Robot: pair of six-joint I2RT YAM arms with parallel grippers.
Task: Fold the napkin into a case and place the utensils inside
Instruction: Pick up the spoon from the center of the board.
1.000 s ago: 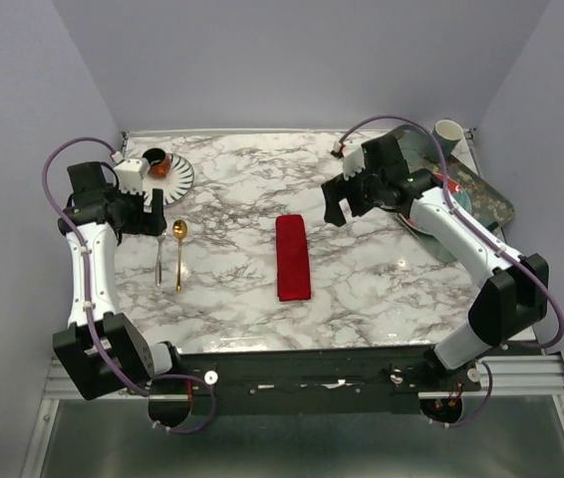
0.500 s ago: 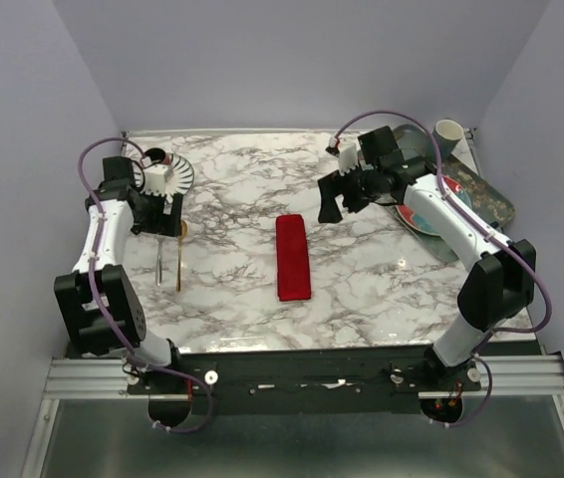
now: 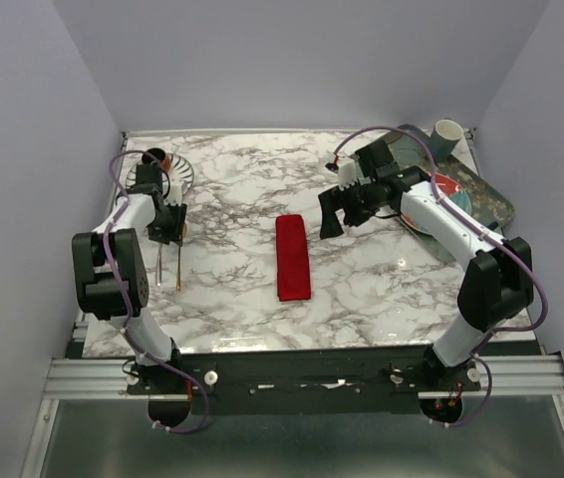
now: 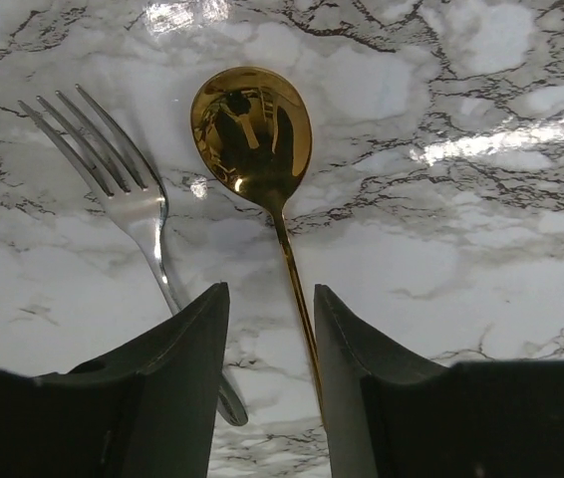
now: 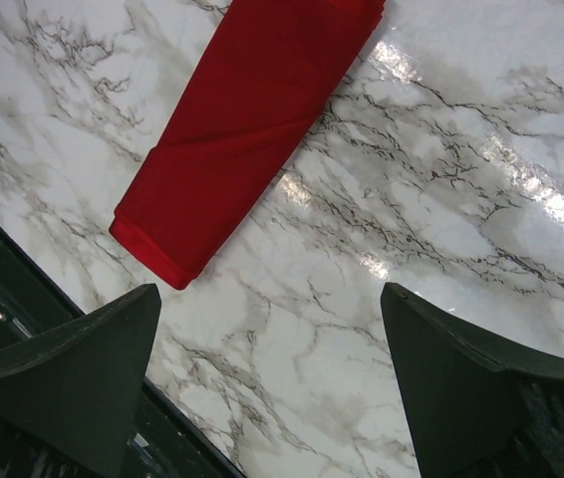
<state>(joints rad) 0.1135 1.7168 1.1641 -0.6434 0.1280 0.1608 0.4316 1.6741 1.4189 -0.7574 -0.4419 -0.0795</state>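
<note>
The napkin [image 3: 293, 257] lies as a narrow red strip, the case, in the middle of the marble table [image 3: 382, 279]; its near end [image 5: 252, 110] shows in the right wrist view. The gold spoon [image 3: 177, 267] and silver fork [image 3: 159, 267] lie side by side at the left. My left gripper [image 3: 170, 227] hangs low over their upper ends. Its jaws [image 4: 270, 291] are partly closed with a gap, and the spoon handle [image 4: 295, 289] runs between them beside the right finger [image 4: 362, 388]. The fork [image 4: 128, 189] passes under the left finger. My right gripper [image 3: 332, 214] is wide open above bare marble.
A striped plate [image 3: 179, 177] with a dark cup [image 3: 154, 157] stands at the back left, just beyond the left gripper. At the back right are a green tray [image 3: 486, 199], a red patterned plate [image 3: 448, 189] and a pale cup [image 3: 448, 131]. The table's black front rail [image 5: 3, 299] shows along the near edge.
The left arm swung inward and came down over the spoon and fork, and its jaws narrowed. The right gripper turned slightly and stayed wide open.
</note>
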